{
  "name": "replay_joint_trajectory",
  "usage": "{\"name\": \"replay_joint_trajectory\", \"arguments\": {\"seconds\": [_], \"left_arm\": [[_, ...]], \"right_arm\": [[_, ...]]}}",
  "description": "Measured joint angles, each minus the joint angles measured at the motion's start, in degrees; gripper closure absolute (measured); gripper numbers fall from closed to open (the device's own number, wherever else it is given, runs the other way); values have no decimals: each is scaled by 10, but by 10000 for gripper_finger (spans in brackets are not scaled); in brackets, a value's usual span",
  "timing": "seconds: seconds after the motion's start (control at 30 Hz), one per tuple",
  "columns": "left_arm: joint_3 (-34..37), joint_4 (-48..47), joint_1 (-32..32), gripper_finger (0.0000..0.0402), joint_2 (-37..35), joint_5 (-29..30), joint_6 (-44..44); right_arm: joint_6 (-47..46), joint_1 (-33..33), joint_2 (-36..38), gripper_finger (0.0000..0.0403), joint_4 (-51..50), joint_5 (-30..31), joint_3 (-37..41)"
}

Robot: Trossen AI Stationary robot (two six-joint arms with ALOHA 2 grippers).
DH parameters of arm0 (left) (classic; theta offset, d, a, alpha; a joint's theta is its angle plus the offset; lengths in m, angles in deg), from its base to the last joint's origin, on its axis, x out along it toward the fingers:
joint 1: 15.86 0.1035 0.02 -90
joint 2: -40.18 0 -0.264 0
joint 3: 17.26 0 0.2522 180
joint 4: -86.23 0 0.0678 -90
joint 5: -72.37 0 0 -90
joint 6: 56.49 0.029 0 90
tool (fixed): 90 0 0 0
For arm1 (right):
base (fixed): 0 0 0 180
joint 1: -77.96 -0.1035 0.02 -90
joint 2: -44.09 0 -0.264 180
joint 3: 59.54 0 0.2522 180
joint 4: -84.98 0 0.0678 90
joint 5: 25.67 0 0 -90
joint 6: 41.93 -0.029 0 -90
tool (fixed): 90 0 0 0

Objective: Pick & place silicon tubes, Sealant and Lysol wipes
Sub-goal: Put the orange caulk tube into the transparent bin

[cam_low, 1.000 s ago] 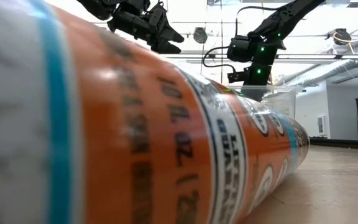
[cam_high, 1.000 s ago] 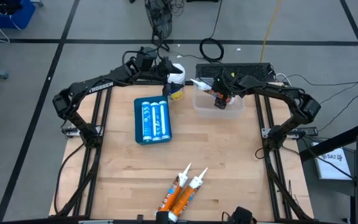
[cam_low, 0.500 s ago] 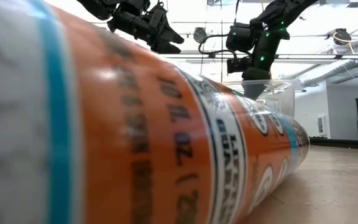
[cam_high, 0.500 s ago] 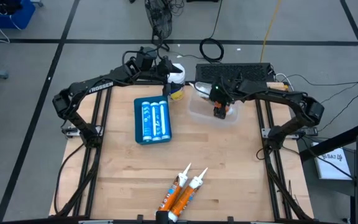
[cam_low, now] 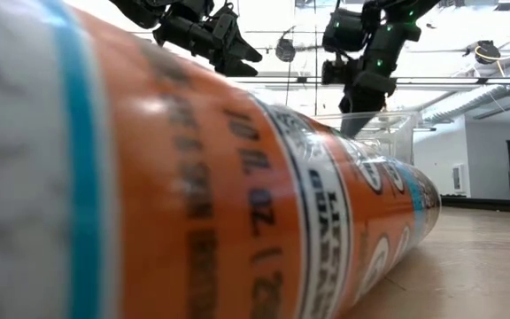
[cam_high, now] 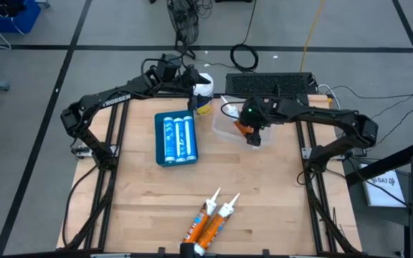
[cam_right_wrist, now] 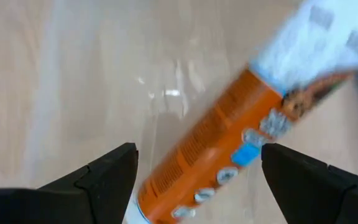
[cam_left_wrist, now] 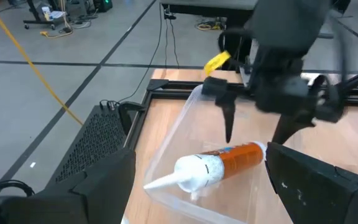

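Right gripper [cam_high: 254,138]: hangs over the clear plastic tub [cam_high: 223,126], fingers pointing down into it; the jaws stand wide apart and hold nothing.
Under the right gripper: one orange sealant tube [cam_right_wrist: 219,146] lies on its side on the tub floor, between the two open fingers but lower than them; its white nozzle [cam_left_wrist: 166,181] points away from the gripper, toward the left arm.
Clear plastic tub: stands at the far side of the wooden table [cam_high: 264,193], with the right gripper inside its rim.
Left gripper [cam_high: 194,89]: beside the tub, on the left-arm side, jaws wide apart and empty, raised above the table.
Lysol wipes [cam_high: 203,89]: upright canister with white lid, directly at the left gripper, near the tub's corner; whether the fingers touch it, I cannot tell.
Blue tray [cam_high: 176,138]: farther from the right gripper, nearer the table middle, with blue-and-white tubes lying side by side in it.
Two orange tubes [cam_high: 210,223]: well apart from both grippers, at the near edge of the table, side by side, white nozzles pointing toward the tub.
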Motion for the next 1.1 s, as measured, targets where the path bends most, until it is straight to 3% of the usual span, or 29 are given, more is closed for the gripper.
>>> {"name": "replay_joint_trajectory", "arguments": {"seconds": [0.23,0.53,0.9,1.1], "left_arm": [[0,0,0,50,0,0,-6],[0,0,0,50,0,0,-11],[0,2,0,50,0,4,-12],[0,7,0,50,0,4,-12]], "right_arm": [[-9,-35,50,85,-14,-4,0],[-9,-65,84,85,-44,-90,0],[-9,-157,97,85,66,-91,0],[-8,-235,84,85,184,-90,55]]}}
